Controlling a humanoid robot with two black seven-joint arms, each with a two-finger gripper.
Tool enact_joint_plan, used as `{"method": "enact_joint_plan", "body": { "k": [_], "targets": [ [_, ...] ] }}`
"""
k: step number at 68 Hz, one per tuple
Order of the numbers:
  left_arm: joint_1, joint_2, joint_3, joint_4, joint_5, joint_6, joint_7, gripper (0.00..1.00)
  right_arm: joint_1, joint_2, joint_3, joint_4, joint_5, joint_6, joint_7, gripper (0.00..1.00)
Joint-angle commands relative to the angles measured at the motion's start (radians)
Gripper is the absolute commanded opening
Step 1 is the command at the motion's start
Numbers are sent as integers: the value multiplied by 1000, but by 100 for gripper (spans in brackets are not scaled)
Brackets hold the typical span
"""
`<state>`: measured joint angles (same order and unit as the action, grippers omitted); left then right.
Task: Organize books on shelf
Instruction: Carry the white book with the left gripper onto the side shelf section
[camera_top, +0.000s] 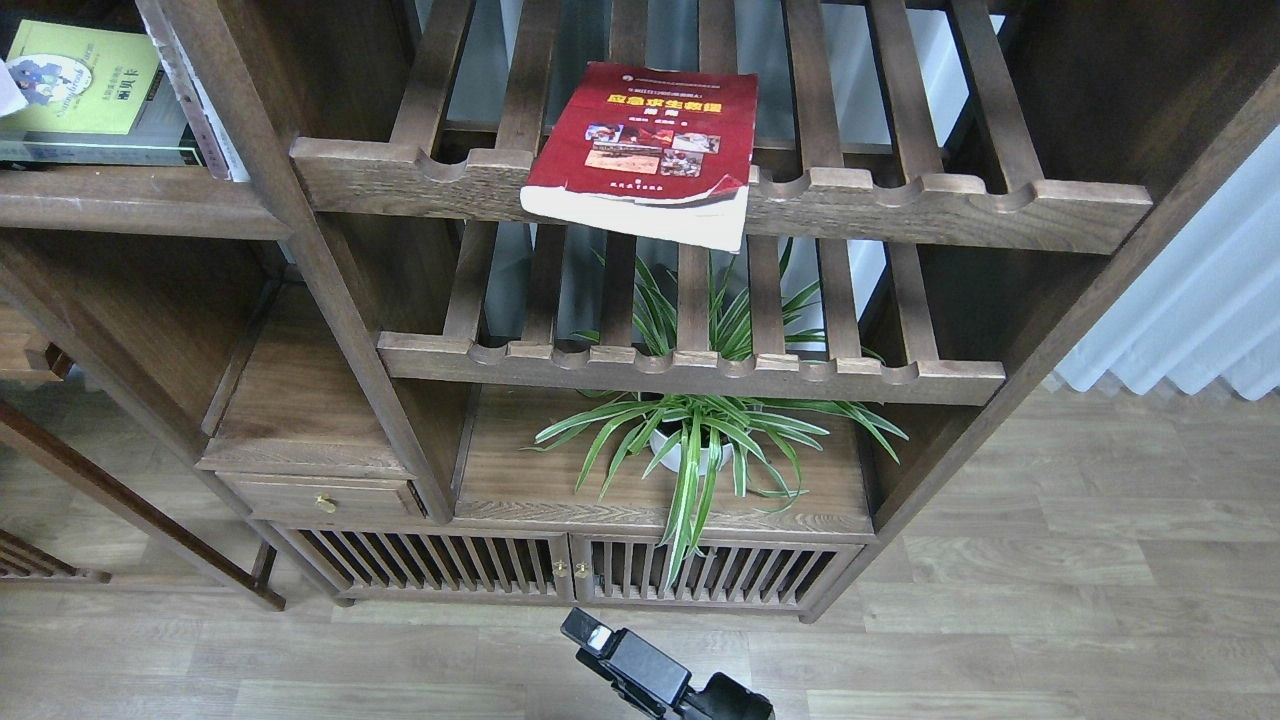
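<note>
All we could see of our own body was one black piece (650, 675) at the bottom edge of the head view. It was matte and boxy, made of blocky segments with squared corners, and its upper left end carried a small pale, glossy rectangular patch. We could not tell any jaws or fingers apart on it.

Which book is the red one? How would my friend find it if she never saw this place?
Start at the big dark-brown wooden bookcase and look at its top slatted rack with the scalloped front rail. The red paperback book with a yellow title and small photos lies flat there, its bottom edge hanging over the rail. The yellow-green book sits on the solid board at upper left.
</note>
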<state>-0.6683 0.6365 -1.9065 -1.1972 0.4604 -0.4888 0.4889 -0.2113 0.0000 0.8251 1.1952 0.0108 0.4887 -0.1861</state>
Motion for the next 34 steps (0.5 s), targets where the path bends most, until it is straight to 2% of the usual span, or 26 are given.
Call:
{"method": "enact_joint_plan", "body": {
  "k": [1, 14, 34],
  "targets": [
    [-65, -38, 15, 56, 24, 0, 0, 5, 0, 0, 0, 0, 0, 0, 0, 100],
    [-123, -43, 110, 79, 26, 0, 0, 5, 0, 0, 0, 0, 0, 0, 0, 100],
    [-341, -44, 302, 231, 27, 0, 0, 5, 0, 0, 0, 0, 1, 0, 0, 100]
  ]
}}
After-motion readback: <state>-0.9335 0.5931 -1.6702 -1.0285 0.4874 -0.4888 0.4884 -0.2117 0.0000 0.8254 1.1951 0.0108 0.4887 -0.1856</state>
